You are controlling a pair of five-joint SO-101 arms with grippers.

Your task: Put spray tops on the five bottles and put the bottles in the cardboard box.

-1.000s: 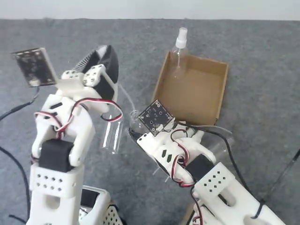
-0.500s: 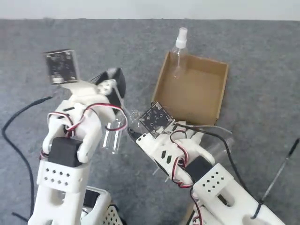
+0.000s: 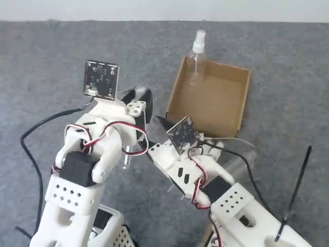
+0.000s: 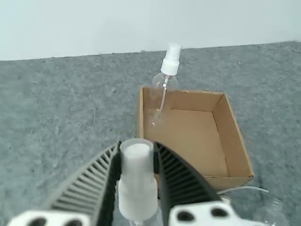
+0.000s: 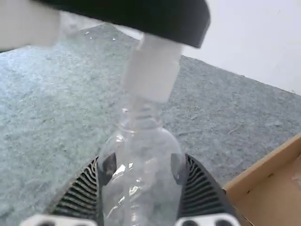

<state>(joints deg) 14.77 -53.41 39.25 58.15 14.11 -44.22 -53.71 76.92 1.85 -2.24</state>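
Note:
My right gripper point(image 5: 141, 170) is shut on a clear bottle point(image 5: 141, 155), held neck up. A white spray top point(image 5: 153, 70) sits on that neck, and my left gripper point(image 4: 136, 151) is shut on the spray top point(image 4: 137, 181) from above. In the high view the left gripper point(image 3: 139, 101) hangs just left of the cardboard box point(image 3: 177, 85), with the right arm's camera board point(image 3: 184, 134) beside it. A finished bottle with spray top point(image 3: 197, 51) stands at the box's far corner point(image 4: 166, 75). The box point(image 4: 225, 136) holds nothing else that I can see.
Another clear bottle point(image 3: 241, 154) lies on the grey carpet in front of the box, by the right arm. Black cables point(image 3: 38, 134) trail on the left and a thin one point(image 3: 295, 190) on the right.
The left arm has swung right and down with the spray top, bringing it over the bottle that the right gripper holds. The right arm has shifted slightly right.

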